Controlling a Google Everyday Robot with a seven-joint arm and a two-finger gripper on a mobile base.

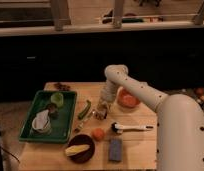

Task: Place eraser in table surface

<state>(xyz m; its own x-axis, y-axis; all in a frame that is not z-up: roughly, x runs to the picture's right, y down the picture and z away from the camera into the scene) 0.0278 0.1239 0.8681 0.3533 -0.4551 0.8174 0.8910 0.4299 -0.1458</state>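
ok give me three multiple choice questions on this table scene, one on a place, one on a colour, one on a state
1. Where is the robot's gripper?
A. low over the pale wooden table surface, between the long green vegetable and the orange bowl
B. inside the green plastic tray
C. over the dark bowl

2. What colour is the flat rectangular sponge near the front edge?
A. red
B. blue-grey
C. yellow

3. How does the white-handled brush with a black head lie?
A. upright in a bowl
B. held by the gripper
C. flat on the table, apart from the gripper

Answers:
1 A, the arm ends there, right of the green plastic tray.
2 B, it is blue-grey against the wood.
3 C, it lies on the wood right of the small orange fruit.
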